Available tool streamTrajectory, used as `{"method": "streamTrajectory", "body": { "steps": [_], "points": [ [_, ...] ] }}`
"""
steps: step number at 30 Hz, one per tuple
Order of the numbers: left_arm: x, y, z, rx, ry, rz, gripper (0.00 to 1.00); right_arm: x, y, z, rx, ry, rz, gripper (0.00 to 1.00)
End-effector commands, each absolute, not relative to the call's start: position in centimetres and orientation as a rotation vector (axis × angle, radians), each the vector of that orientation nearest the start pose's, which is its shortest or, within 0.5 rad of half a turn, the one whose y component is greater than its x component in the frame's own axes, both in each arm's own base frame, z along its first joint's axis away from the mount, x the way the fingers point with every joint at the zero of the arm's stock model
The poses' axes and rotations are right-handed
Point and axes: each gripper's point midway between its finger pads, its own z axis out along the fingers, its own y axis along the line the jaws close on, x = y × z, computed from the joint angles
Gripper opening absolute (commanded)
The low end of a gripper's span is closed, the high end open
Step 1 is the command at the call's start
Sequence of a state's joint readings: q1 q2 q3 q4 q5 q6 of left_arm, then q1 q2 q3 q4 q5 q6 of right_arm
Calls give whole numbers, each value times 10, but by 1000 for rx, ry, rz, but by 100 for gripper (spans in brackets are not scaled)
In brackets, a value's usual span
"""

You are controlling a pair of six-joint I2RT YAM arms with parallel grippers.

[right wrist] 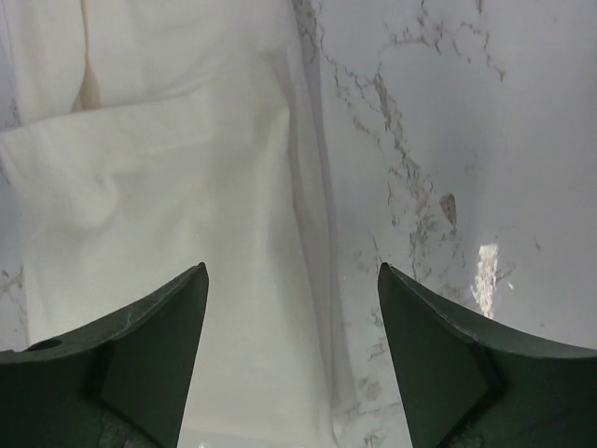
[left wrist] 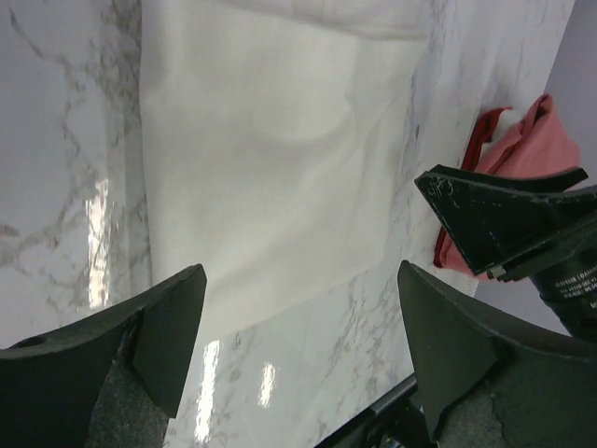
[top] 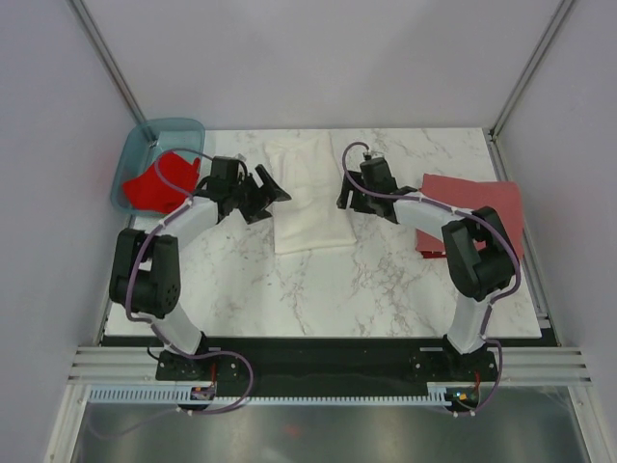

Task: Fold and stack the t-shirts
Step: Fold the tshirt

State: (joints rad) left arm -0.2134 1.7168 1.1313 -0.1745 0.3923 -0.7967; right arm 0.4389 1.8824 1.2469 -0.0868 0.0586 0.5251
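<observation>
Hovering over the folded white t-shirt (top: 308,198) at frame centre, both pincers empty.
The left gripper (top: 268,190) and right gripper (top: 345,196) flank the cloth, jaws spread wide, gripping nothing. The dull brick-red t-shirt (top: 472,214) lies at right on the marble table (top: 318,289); the bright red t-shirt (top: 159,185) sits partly in the teal tub (top: 178,123), upper left.

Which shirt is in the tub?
The bright red t-shirt, bunched in the teal tub at the far left. The white t-shirt and the brick-red t-shirt lie flat on the marble table.
</observation>
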Motion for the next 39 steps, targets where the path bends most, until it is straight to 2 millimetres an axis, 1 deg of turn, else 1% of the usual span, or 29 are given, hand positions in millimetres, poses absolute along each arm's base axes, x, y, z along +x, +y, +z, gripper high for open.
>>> {"method": "streamTrajectory", "body": {
  "steps": [1,2,3,4,5,6,7,8,10,11,12,13,15,16,17,19,20,21,23,24,26,27,29,32,35,36,38,39],
  "points": [
    [380,-187,113,-446,2398,-891,91,420,224,77,151,2325,524,81],
    [373,-186,116,-436,2389,-881,91,411,227,74,142,2345,560,79],
    [358,-182,100,-449,2424,-855,91,406,227,76,151,2344,578,76],
    [353,-180,95,-451,2428,-834,91,396,223,66,153,2372,576,74],
    [349,-180,92,-448,2428,-830,90,391,223,64,154,2381,587,72],
    [338,-177,80,-458,2453,-823,90,386,222,63,157,2390,588,68],
    [333,-176,76,-461,2468,-823,89,379,219,55,164,2412,586,66],
    [328,-175,68,-463,2482,-820,88,373,223,52,151,2427,617,65],
    [322,-179,61,-450,2501,-855,83,365,226,43,158,2458,652,57],
    [318,-180,55,-454,2505,-870,82,364,231,45,150,2450,696,54],
    [314,-182,49,-454,2517,-882,82,363,232,43,154,2452,705,52],
    [313,-182,44,-452,2523,-882,82,359,231,39,162,2462,712,52],
    [312,-180,36,-436,2538,-867,81,356,232,39,159,2454,726,50],
    [310,-181,32,-435,2553,-868,79,354,231,36,170,2462,726,49],
    [310,-182,32,-430,2557,-882,77,354,231,38,172,2454,729,47],
    [305,-184,35,-421,2562,-908,75,348,229,34,183,2465,734,45],
    [300,-183,34,-423,2567,-902,74,348,230,38,182,2447,752,42],
    [299,-181,35,-427,2559,-891,74,343,231,36,182,2455,770,39],
    [297,-177,41,-421,2530,-880,71,343,234,41,183,2437,793,31],
    [300,-174,42,-426,2516,-849,70,344,234,41,185,2435,795,30],
    [303,-172,42,-418,2510,-829,64,344,234,39,185,2442,794,25],
    [303,-172,41,-419,2515,-829,58,344,234,39,188,2441,793,25],
    [305,-172,38,-420,2521,-820,54,344,235,40,186,2438,800,25],
    [307,-170,36,-425,2516,-800,55,345,234,40,187,2432,790,24],
    [307,-172,33,-424,2525,-813,57,345,234,42,178,2425,788,21],
    [306,-173,28,-427,2543,-816,57,346,235,44,170,2423,790,19],
    [307,-176,26,-428,2557,-833,57,346,235,44,158,2426,783,18],
    [306,-176,20,-439,2577,-832,56,347,234,44,161,2426,781,18]
  ]
}}
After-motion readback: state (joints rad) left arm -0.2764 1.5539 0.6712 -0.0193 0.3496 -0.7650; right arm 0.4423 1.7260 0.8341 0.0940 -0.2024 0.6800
